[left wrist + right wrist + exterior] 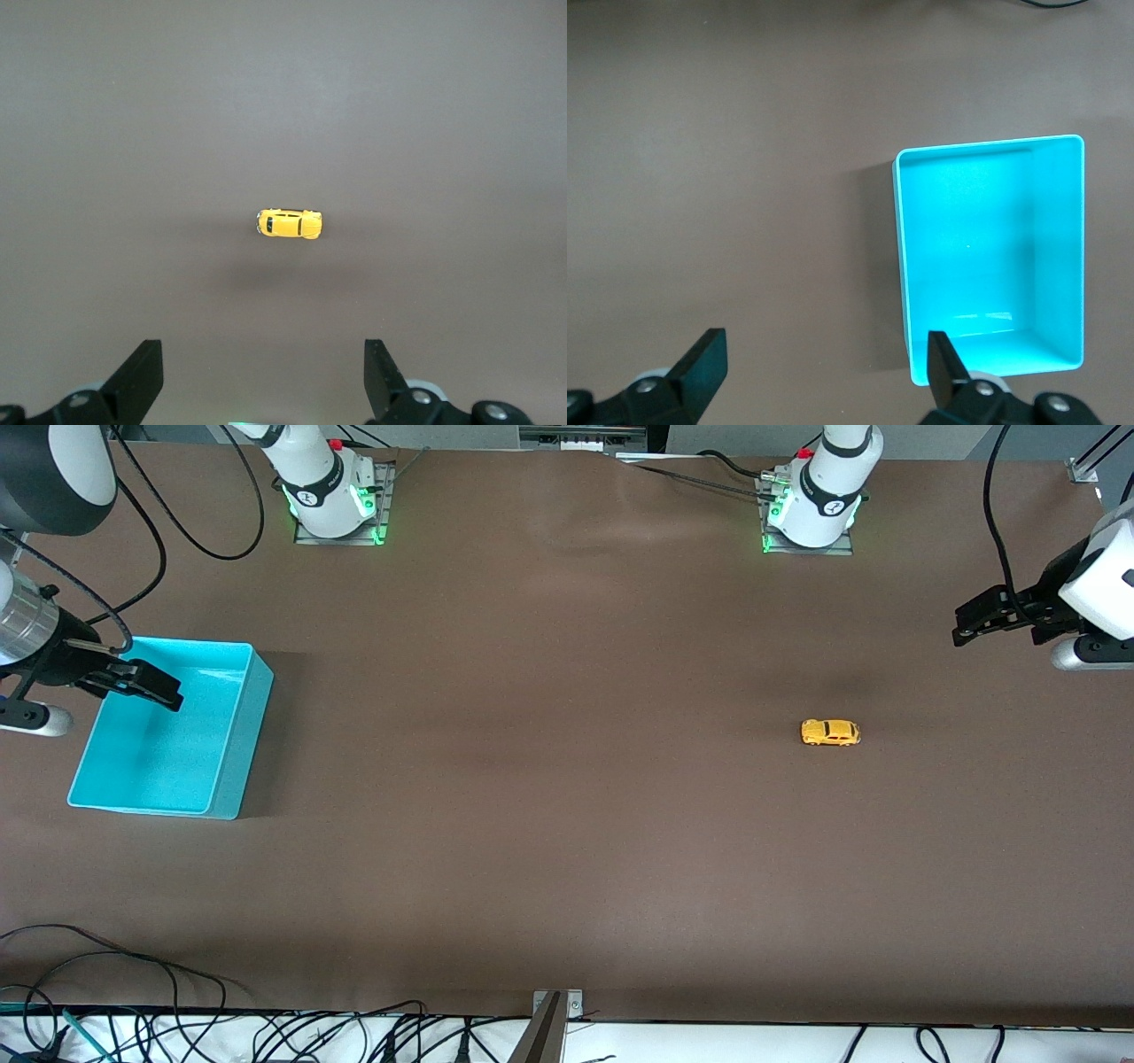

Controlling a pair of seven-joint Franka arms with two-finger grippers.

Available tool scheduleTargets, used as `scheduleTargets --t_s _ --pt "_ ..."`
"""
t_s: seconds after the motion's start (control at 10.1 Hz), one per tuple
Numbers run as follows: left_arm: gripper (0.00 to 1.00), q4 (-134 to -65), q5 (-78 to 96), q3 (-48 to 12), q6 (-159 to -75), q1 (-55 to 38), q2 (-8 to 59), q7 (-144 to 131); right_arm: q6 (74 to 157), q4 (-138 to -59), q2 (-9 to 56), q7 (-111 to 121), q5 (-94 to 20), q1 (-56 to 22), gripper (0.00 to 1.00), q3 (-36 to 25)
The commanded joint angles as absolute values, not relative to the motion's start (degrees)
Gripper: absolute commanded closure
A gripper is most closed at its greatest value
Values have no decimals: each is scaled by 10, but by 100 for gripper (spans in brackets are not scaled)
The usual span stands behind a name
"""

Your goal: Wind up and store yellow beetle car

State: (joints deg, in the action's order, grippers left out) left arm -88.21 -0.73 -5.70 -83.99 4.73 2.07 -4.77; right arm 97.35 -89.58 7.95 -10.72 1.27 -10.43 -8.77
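Observation:
The yellow beetle car [830, 732] stands on its wheels on the brown table toward the left arm's end. It also shows in the left wrist view [290, 224], small and well clear of the fingers. My left gripper [973, 622] is open and empty, up in the air near the table's end, apart from the car. My right gripper [146, 683] is open and empty, held over the edge of the turquoise bin [230, 771]. The bin is empty and also shows in the right wrist view [899, 266].
The two arm bases [335, 496] stand along the table's back edge. Cables [133, 974] lie at the front edge of the table, nearest the front camera.

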Motion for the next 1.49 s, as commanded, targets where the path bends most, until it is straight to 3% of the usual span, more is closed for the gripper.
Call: scheduleTargets --t_s 0.0,0.4,0.7,1.09,1.39 --pt "0 -880 -27 -58 -835 54 22 -97 950 -897 73 -104 10 -108 0 -86" --pt "0 -875 -27 -48 -764 64 23 -104 959 -897 73 -104 8 -109 0 -87" --pt "0 -877 -92 -47 -759 69 47 -159 980 -902 73 -104 8 -109 0 -87" --pt "0 -877 -90 -50 -765 75 60 -252 974 -907 74 -104 7 -108 0 -88" --pt "0 -885 -29 -51 -814 86 62 -387 973 -909 73 -104 7 -108 0 -88"
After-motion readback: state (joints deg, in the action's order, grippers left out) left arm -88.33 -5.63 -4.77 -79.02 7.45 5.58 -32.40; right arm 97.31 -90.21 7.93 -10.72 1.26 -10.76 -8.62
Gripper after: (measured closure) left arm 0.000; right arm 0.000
